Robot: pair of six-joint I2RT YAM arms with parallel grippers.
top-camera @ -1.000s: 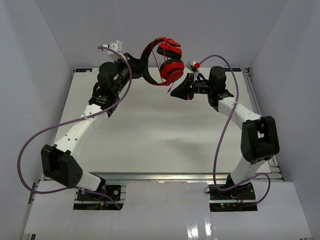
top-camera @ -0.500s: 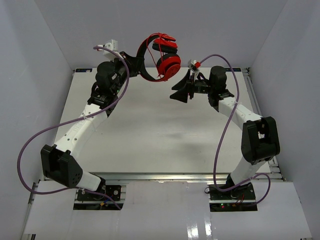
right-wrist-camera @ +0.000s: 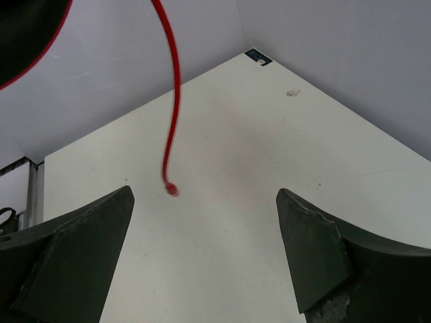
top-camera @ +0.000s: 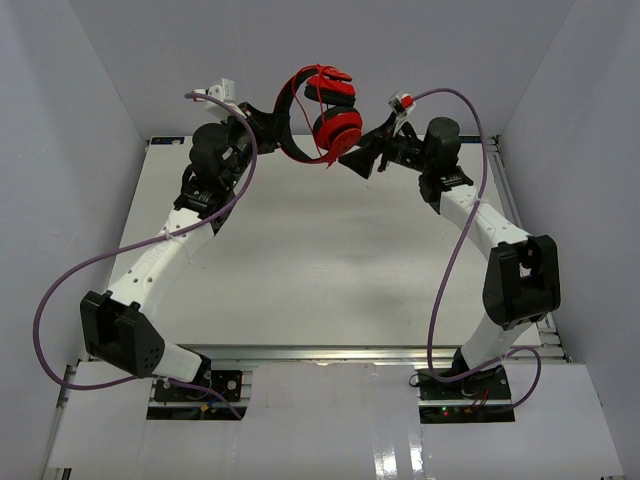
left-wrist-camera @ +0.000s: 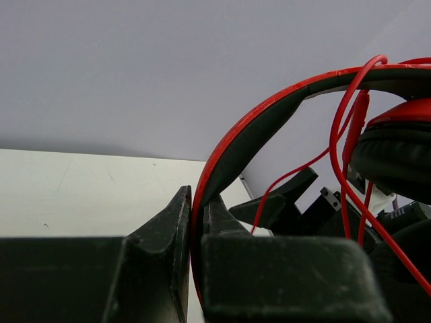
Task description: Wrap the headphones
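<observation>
left gripper [left-wrist-camera: 195, 202] clamps red over-ear headphones [top-camera: 338, 130]; right gripper [right-wrist-camera: 203, 195], jaws wide, should centre thin red cord [right-wrist-camera: 174, 101] before closing.

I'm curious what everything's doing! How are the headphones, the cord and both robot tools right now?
headphones, held up in the air by the headband.
cord, end dangling free.
left tool, shut on the headband.
right tool, open, holding nothing.

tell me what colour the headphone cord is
Red, clearest in the right wrist view, where the cord dangles free.
</observation>
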